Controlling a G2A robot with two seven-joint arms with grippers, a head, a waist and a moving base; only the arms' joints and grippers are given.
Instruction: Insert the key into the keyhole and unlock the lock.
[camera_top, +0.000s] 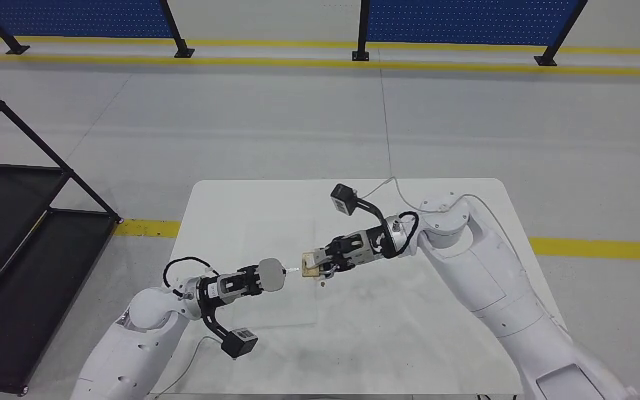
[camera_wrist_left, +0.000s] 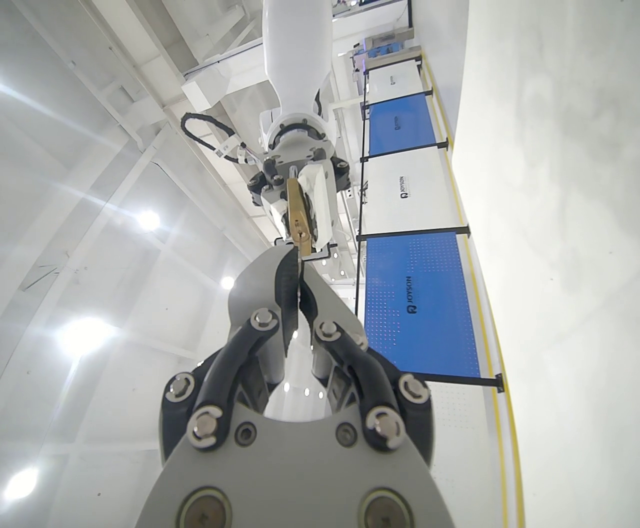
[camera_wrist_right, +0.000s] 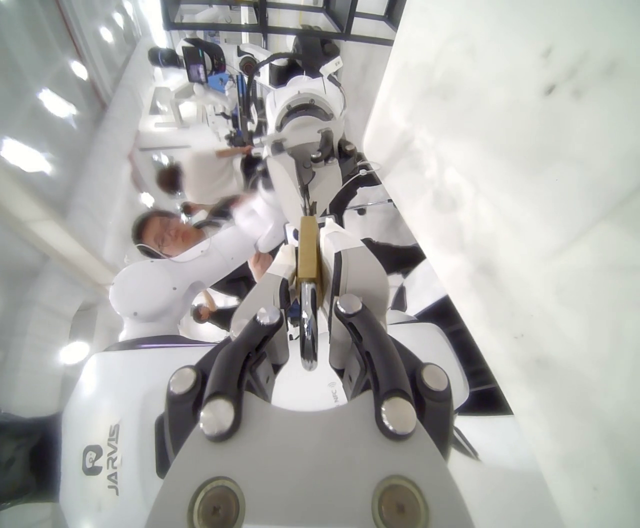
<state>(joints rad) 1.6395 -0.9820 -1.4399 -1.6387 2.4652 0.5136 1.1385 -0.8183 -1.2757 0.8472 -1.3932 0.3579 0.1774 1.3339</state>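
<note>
While left fingers (camera_wrist_left: 285, 292) pinch the key (camera_wrist_left: 300, 262), right fingers (camera_wrist_right: 352, 265) clamp the lock (camera_wrist_right: 307, 250).

From my station I count: lock (camera_top: 313, 264), one; key (camera_wrist_left: 300, 260), one; arms (camera_top: 480, 270), two; grippers, two, being left gripper (camera_top: 272, 273) and right gripper (camera_top: 320, 263); table (camera_top: 260, 210), one; blue panels (camera_top: 80, 17), two; black rack (camera_top: 40, 240), one.

A white desk (camera_top: 250, 205) stands on a pale grey floor (camera_top: 300, 120) crossed by yellow lines (camera_top: 280, 63). Blue panels (camera_top: 470, 20) fence the far side. A black rack (camera_top: 50, 250) stands beside the desk. Ceiling lights (camera_wrist_left: 82, 335) glare.
</note>
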